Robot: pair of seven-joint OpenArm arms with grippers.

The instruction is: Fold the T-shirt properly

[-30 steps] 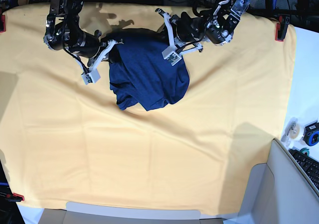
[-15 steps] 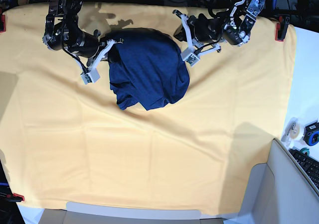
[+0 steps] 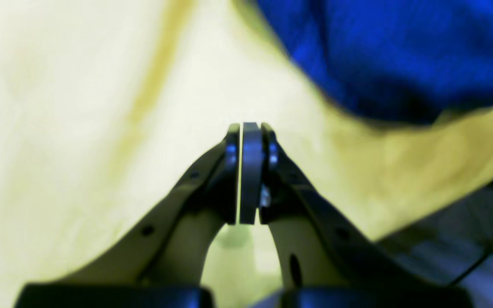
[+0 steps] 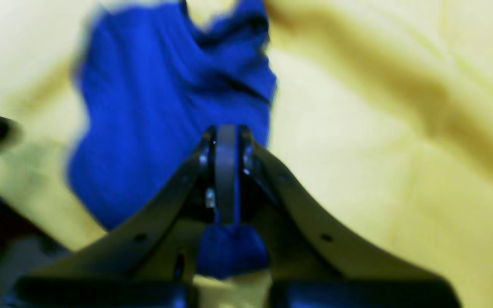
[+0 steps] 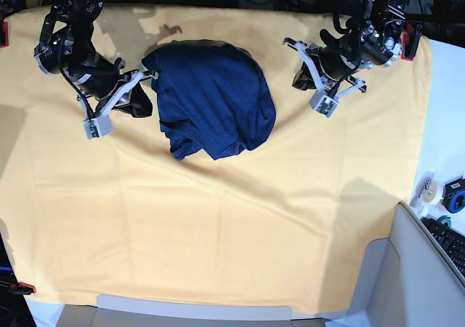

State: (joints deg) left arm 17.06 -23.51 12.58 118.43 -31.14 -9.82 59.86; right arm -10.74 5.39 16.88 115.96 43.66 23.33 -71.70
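Both arms have pulled outward off the T-shirt since the earlier frame.
Left to right in base view: right gripper jaws pressed together, empty; shirt bunched mid-cloth, fold looks rough; left gripper shut, empty. Likely between folds: next, re-grasp an edge, flatten.

Open cloth on three sides, clutter only at the edges

The T-shirt lies bunched near the far middle of the yellow table cloth, with the right gripper and left gripper flanking it, both apart from it. The near half of the cloth is bare; a keyboard and tape rolls crowd the side beyond the cloth.
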